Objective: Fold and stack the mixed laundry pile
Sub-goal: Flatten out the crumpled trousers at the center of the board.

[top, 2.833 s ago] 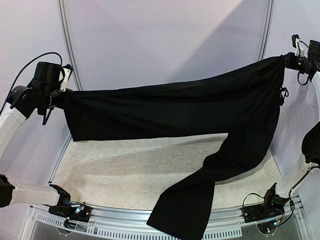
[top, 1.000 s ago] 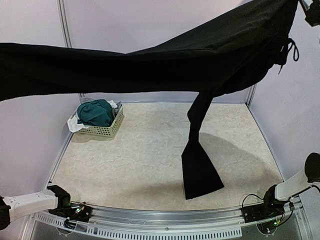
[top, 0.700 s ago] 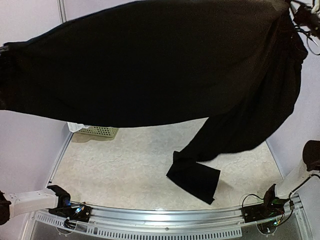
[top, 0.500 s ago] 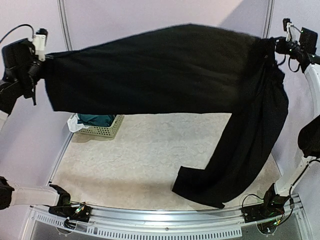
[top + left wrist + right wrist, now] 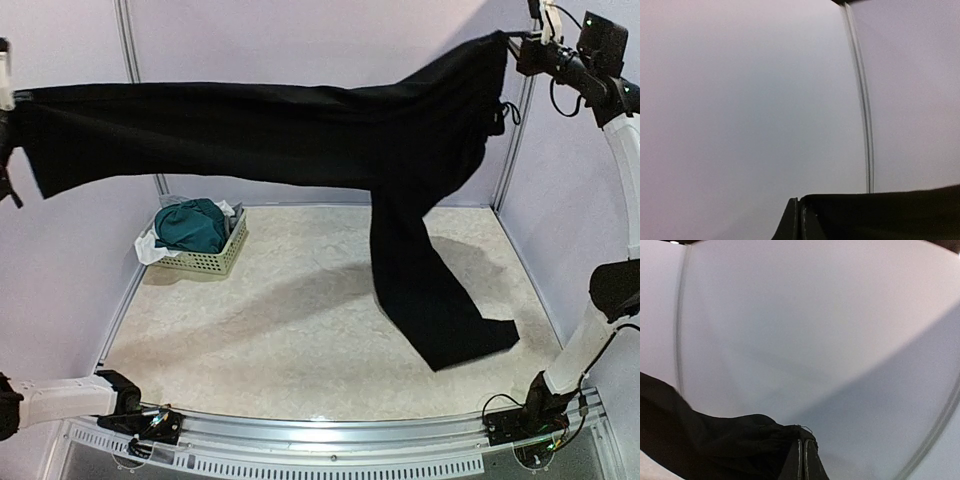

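At the far left, the left fingers (image 5: pixel 792 226) are clenched on the hem of one leg of the long black fabric trousers (image 5: pixel 300 135), which hang in the air, stretched across the whole workspace. The pinch looks thin, so a sharp tug could likely pull the hem free.

Below, near the back left corner of the pale marbled desk (image 5: pixel 250 340), the small pale perforated plastic basket (image 5: pixel 215 262) holds the dark teal-green shorts (image 5: pixel 190 225) and a white cloth (image 5: pixel 150 250). A low sweep of the trousers might snag or tip it.

Right of centre, the loose second leg droops, and its end hangs just above the desk. Lowered like this, it would probably land twisted and spoil the fold.

At the top right, the right fingers (image 5: pixel 811 469) are clamped on the waistband.

No brand, label or writing is legible anywhere.
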`<state>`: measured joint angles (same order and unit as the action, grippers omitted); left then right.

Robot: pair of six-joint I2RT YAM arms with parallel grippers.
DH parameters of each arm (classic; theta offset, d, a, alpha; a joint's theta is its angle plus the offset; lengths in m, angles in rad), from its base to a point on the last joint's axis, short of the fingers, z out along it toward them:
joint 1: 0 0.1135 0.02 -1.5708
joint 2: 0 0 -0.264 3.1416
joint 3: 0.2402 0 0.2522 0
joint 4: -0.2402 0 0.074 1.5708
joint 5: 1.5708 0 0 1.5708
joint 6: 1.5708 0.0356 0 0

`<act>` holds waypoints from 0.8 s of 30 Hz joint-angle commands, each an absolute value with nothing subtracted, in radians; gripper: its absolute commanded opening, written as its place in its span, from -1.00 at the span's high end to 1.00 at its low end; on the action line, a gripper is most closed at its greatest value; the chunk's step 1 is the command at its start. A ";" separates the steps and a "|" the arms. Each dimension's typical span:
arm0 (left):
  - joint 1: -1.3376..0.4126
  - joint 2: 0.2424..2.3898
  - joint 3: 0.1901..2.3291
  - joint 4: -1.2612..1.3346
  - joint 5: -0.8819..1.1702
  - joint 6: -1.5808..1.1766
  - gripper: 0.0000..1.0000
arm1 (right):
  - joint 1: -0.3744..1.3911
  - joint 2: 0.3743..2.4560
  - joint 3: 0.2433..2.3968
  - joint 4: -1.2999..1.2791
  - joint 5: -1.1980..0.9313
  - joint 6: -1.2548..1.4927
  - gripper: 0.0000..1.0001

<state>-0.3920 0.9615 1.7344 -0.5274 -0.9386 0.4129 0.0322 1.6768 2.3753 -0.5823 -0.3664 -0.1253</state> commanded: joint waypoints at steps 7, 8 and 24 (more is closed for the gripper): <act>-0.402 0.844 1.782 -0.138 -1.097 0.654 1.00 | 0.167 1.611 2.693 -0.538 -0.369 -0.080 1.00; -0.402 0.850 1.786 -0.128 -1.095 0.655 1.00 | 0.165 1.616 2.702 -0.538 -0.354 -0.085 1.00; -0.401 0.954 1.681 -0.257 -1.041 0.519 1.00 | 0.150 1.552 2.398 -0.504 -0.156 -0.297 1.00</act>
<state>-0.3958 0.9478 1.6993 -0.1642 -1.0584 0.5915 0.1566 1.5925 2.4565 -0.5262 -0.2180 -0.2256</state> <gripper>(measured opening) 0.008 0.009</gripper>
